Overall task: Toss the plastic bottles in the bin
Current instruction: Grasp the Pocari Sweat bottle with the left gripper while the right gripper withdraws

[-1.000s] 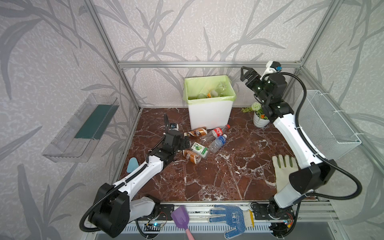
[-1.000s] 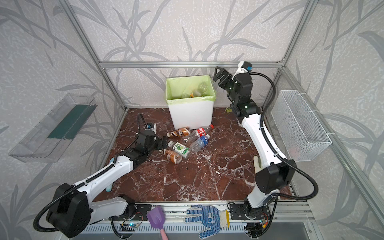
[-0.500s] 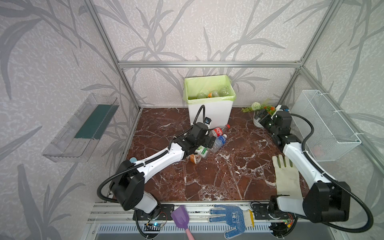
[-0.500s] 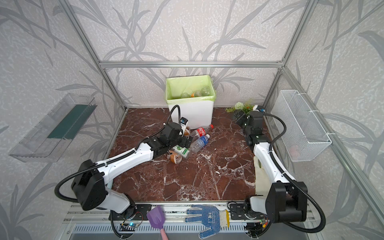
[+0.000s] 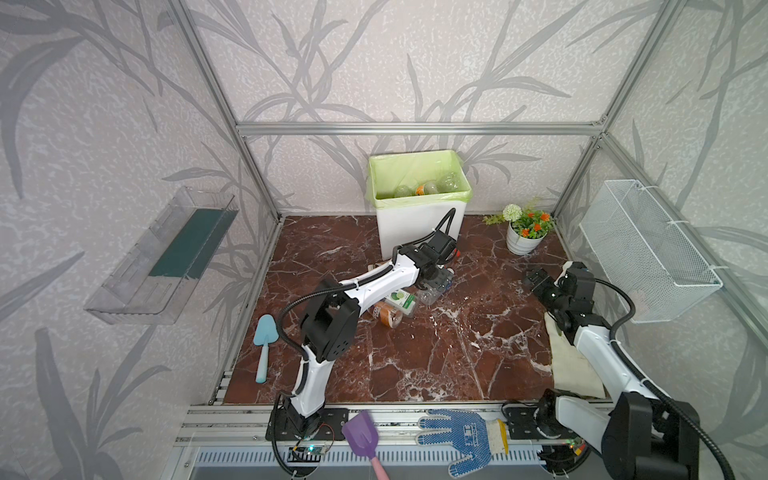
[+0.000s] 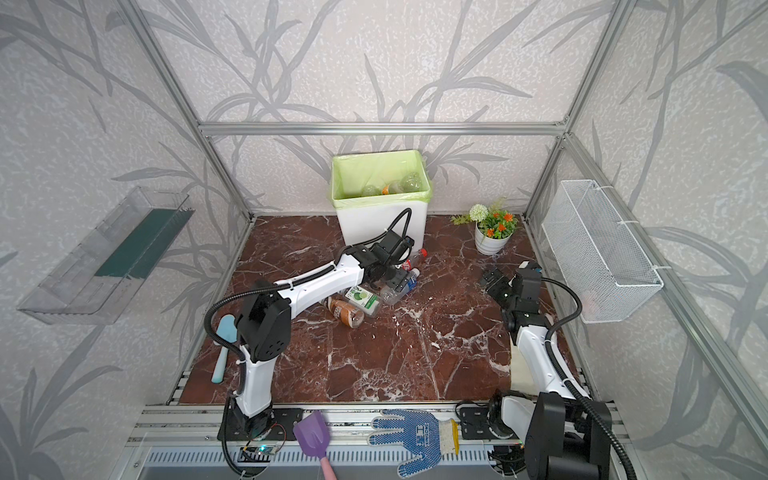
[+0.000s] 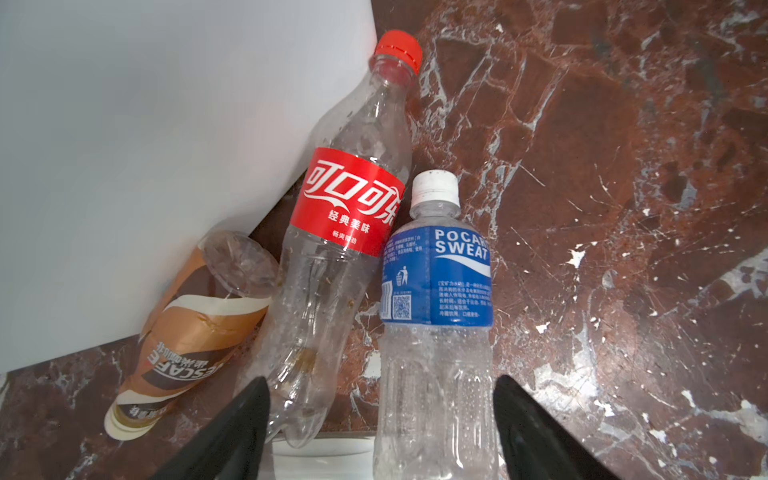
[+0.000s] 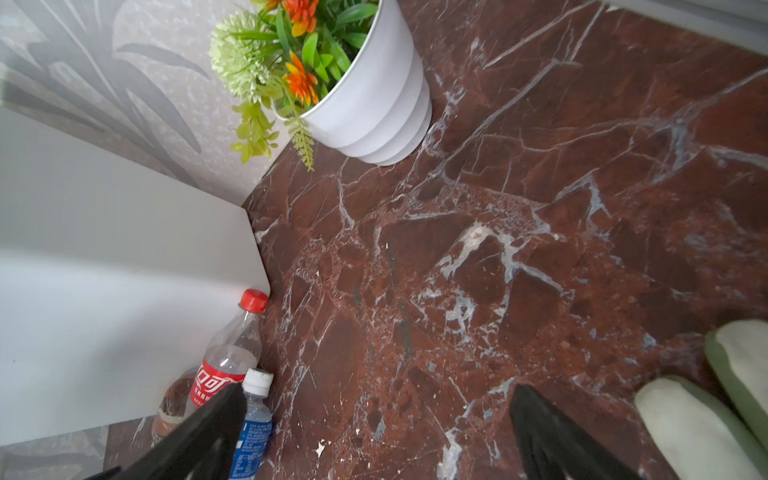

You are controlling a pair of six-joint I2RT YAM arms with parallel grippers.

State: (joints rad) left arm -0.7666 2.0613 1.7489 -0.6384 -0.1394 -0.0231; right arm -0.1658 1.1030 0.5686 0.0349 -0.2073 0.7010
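Blue-label bottle [image 7: 436, 291]: on its side on the floor just in front of the bin [image 5: 419, 237], white cap towards the bin's corner, alongside the red-label bottle [image 7: 345, 199].
Handling, as judged: empty thin clear plastic, so very light, springy, easily dented; round and smooth, likely to roll or squirt out of a hard pinch.
Where to hold: across the ribbed lower body or the label band, not the tapering neck.
Red-label bottle: against the bin's front wall, red cap at the bin's corner.
Coffee-label bottle [image 7: 187, 332]: wedged against the same wall.
Green-label bottle [image 5: 399, 300]: farther out from the bin, beside a brown bottle [image 5: 384, 313].
Bottles in the bin [image 5: 432, 189]: a few, low inside the green liner.
Left gripper [image 7: 379, 388]: low in front of the bin, jaws apart astride the blue-label bottle's lower body, one jaw at the red-label bottle's base; nothing clamped.
Right gripper [image 8: 378, 390]: well apart from the bin, in front of the flower pot [image 5: 521, 245], jaws wide, empty.
Risk: pinching both bottles at once.
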